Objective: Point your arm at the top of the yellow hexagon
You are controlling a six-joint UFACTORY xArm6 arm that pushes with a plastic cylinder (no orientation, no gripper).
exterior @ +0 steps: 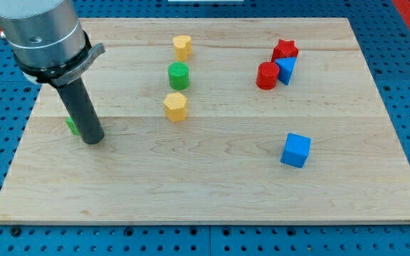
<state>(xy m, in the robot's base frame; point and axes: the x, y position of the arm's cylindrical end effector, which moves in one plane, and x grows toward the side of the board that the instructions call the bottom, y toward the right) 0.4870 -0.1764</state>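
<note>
The yellow hexagon [176, 107] lies left of the board's middle. A second yellow block [182, 47], of a shape I cannot make out, lies near the view's top, with a green cylinder [179, 75] between the two. My tip [92, 140] rests on the board at the view's left, well to the left of the yellow hexagon and a little lower. A small green block [70, 126] is mostly hidden behind the rod, touching or nearly touching it.
A red star [285, 50], a red cylinder [267, 75] and a blue block [287, 70] cluster at the upper right. A blue cube [295, 150] lies alone at the lower right. The wooden board [212, 192] sits on a blue perforated table.
</note>
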